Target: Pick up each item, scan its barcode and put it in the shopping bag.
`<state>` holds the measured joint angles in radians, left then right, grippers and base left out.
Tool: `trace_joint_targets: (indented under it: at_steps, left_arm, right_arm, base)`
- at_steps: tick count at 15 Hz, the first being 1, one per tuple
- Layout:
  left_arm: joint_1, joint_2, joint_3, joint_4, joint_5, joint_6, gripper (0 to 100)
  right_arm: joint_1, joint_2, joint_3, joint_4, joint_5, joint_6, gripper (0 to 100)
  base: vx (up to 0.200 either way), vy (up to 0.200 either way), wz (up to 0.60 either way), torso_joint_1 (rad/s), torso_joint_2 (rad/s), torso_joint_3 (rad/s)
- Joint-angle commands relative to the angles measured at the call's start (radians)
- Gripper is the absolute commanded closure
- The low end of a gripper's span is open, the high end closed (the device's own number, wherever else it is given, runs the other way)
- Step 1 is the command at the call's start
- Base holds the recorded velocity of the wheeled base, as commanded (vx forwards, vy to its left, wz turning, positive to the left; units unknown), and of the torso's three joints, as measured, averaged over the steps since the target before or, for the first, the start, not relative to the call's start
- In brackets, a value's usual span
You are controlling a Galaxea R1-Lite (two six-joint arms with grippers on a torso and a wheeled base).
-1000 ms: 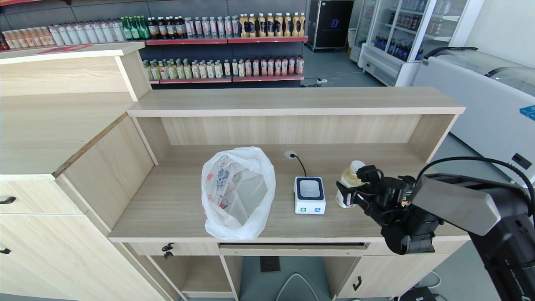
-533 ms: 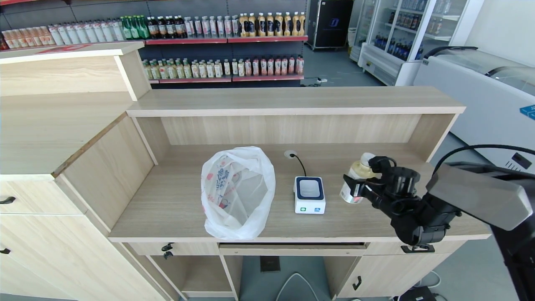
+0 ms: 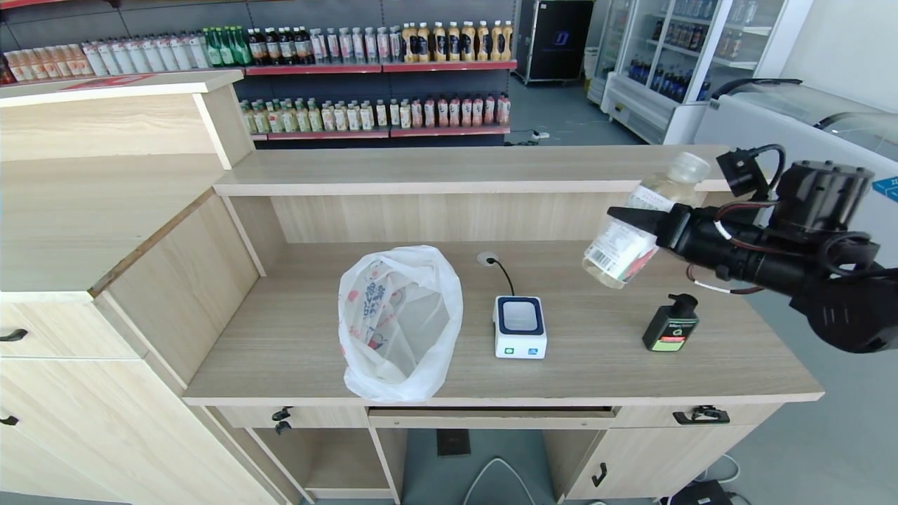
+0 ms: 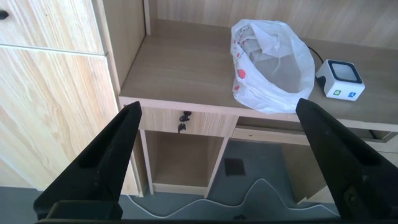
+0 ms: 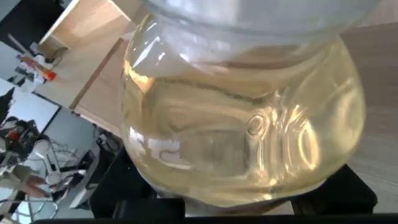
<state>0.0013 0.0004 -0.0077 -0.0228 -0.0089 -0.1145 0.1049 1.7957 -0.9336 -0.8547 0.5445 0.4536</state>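
A clear bottle of pale yellow liquid with a white cap and label hangs tilted above the right side of the wooden counter, with my right gripper shut on its middle. The right wrist view looks closely at this bottle. The white barcode scanner sits below and to the left of it. Left of the scanner stands the white plastic shopping bag, its mouth gaping. My left gripper is open and holds nothing, low in front of the counter, well back from the bag and scanner.
A small dark pump bottle stands on the counter at the right, under my right arm. A raised shelf runs along the counter's back and a taller cabinet closes the left side. Drawers sit under the front edge.
My right gripper has lifted the bottle off the counter, up and to the right, and tilted it. The pump bottle that the arm hid now shows.
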Motion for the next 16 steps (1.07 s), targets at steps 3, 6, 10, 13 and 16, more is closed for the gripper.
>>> trace_joint_targets:
  at_steps: [3,6,10,13,16]
  left_arm:
    - [0.0,0.0,0.0,0.0,0.0,-0.001,0]
    - [0.0,0.0,0.0,0.0,0.0,-0.001,0]
    - [0.0,0.0,0.0,0.0,0.0,-0.001,0]
    - [0.0,0.0,0.0,0.0,0.0,-0.001,0]
    - [0.0,0.0,0.0,0.0,0.0,-0.001,0]
  right_arm:
    - [-0.01,-0.357,0.165,0.039,0.356,0.106,100]
    - [-0.002,-0.397,0.154,0.037,0.499,0.183,100]
    - [0.072,-0.455,0.145,0.026,0.597,0.278,100]
    - [0.133,-0.493,0.145,0.026,0.598,0.358,100]
    - [0.159,-0.498,0.148,0.032,0.598,0.373,100]
  base:
    - [0.0,0.0,0.0,0.0,0.0,0.0]
    - [0.0,0.0,0.0,0.0,0.0,0.0]
    - [0.0,0.0,0.0,0.0,0.0,0.0]
    - [0.0,0.0,0.0,0.0,0.0,0.0]
    - [0.0,0.0,0.0,0.0,0.0,0.0]
